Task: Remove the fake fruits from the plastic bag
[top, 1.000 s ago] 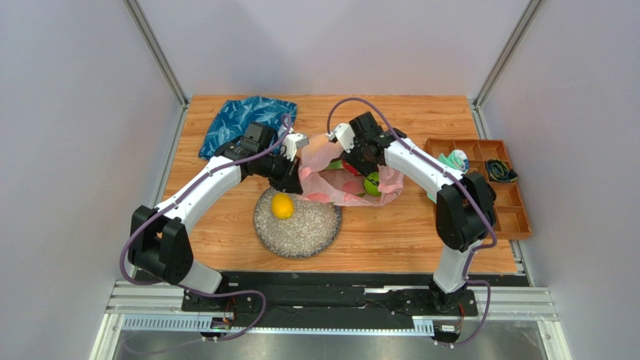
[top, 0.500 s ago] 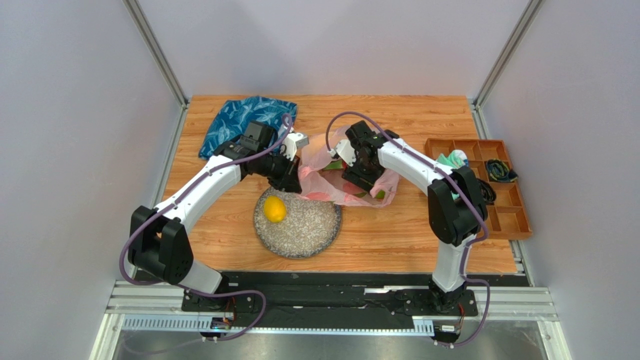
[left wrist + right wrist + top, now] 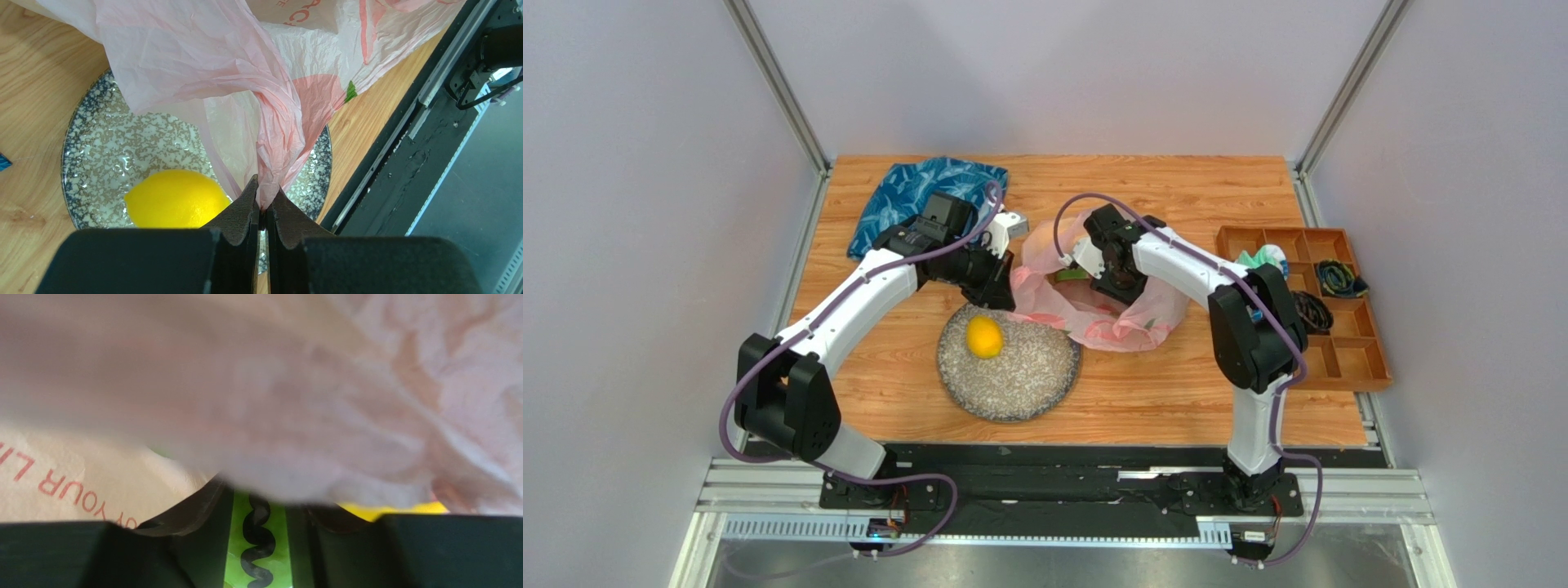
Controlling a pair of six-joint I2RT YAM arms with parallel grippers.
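The pink plastic bag [image 3: 1124, 321] lies crumpled just behind the speckled plate [image 3: 1026, 380]. My left gripper [image 3: 999, 279] is shut on a gathered edge of the plastic bag [image 3: 270, 122], pinched at the fingertips of the left gripper [image 3: 264, 202] above the plate [image 3: 104, 147]. A yellow lemon [image 3: 984, 336] sits on the plate, also seen as the lemon [image 3: 175, 199] in the left wrist view. My right gripper [image 3: 1109, 279] reaches into the bag's mouth. Between the fingers of the right gripper [image 3: 261, 502] sits a green melon [image 3: 261, 545] with a black wavy stripe, not yet gripped. Bag film [image 3: 294, 392] drapes over the fingertips. A yellow fruit [image 3: 393, 508] peeks out beside them.
A blue leaf-patterned cloth [image 3: 922, 190] lies at the back left. A brown compartment tray [image 3: 1357, 349] with small items stands at the right edge. The table's near edge and black rail [image 3: 430, 141] run close in front of the plate.
My right gripper has pushed deeper into the bag, opening and closing again. The green melon seen at the bag's right side is now covered. The left gripper keeps its hold.
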